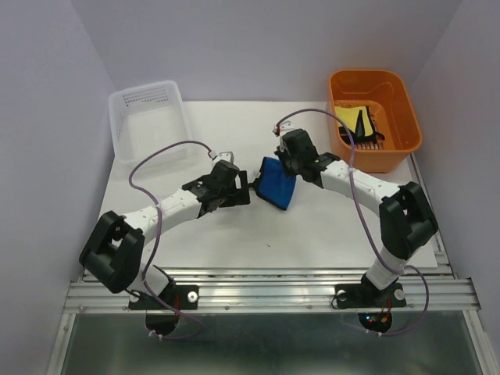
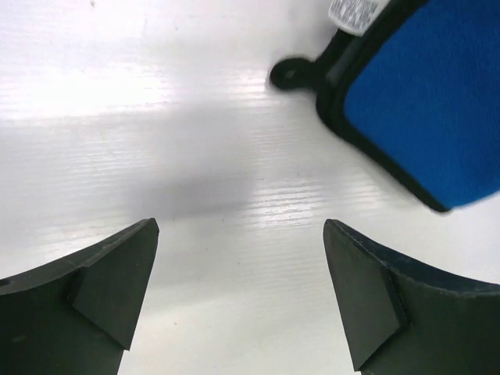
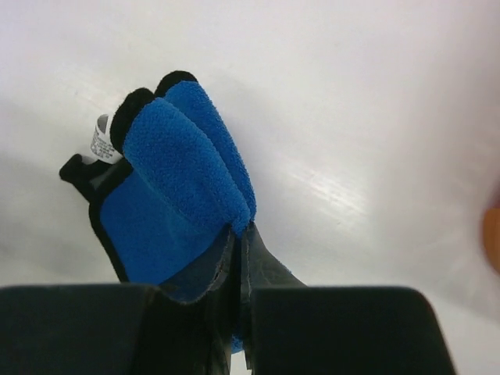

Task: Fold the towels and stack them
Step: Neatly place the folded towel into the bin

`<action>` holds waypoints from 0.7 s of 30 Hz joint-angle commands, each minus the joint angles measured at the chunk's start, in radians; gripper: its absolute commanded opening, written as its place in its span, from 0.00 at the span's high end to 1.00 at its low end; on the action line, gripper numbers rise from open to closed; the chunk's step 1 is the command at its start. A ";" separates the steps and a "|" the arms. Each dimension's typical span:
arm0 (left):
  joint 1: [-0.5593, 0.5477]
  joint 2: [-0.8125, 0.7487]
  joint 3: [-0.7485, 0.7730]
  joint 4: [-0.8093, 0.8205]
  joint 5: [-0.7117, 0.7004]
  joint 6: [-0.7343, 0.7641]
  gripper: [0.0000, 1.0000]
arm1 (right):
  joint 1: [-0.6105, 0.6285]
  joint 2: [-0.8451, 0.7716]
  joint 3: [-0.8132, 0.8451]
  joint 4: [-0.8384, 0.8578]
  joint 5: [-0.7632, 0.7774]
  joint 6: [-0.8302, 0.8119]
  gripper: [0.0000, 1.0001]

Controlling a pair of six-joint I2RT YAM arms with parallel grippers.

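Observation:
The blue towel point(image 1: 277, 183) hangs bunched above the middle of the white table point(image 1: 312, 234), dark edging showing. My right gripper point(image 1: 284, 167) is shut on its upper edge; in the right wrist view the blue towel point(image 3: 180, 187) folds out of the closed jaws of the right gripper point(image 3: 242, 234). My left gripper point(image 1: 245, 190) stands open just left of the cloth, apart from it. In the left wrist view nothing lies between the fingers point(image 2: 117, 273) of the left gripper point(image 2: 242, 234), and the blue towel point(image 2: 426, 94) shows at upper right. A yellow towel point(image 1: 349, 113) lies in the orange bin beside a dark cloth point(image 1: 362, 125).
The orange plastic bin point(image 1: 376, 158) stands at the back right of the table. A white mesh basket point(image 1: 147, 87) sits at the back left. Grey walls close in on both sides, and a metal rail runs along the near edge.

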 commanded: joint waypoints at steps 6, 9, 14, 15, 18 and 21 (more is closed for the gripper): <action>0.033 -0.217 0.025 -0.051 -0.070 -0.009 0.01 | -0.095 -0.036 0.228 -0.002 0.267 -0.119 0.99; 0.050 -0.240 0.019 -0.059 -0.082 -0.009 0.01 | -0.126 -0.026 0.292 0.007 0.318 -0.177 0.99; 0.086 -0.243 0.011 -0.065 -0.087 -0.009 0.01 | -0.218 0.017 0.420 0.016 0.319 -0.254 0.99; 0.098 -0.239 0.009 -0.060 -0.084 -0.008 0.01 | -0.230 0.025 0.456 0.024 0.310 -0.264 0.99; 0.110 -0.226 0.011 -0.062 -0.082 -0.002 0.01 | -0.278 0.056 0.518 0.035 0.296 -0.301 0.99; 0.127 -0.219 0.011 -0.060 -0.088 0.006 0.01 | -0.333 0.097 0.599 0.027 0.267 -0.301 0.99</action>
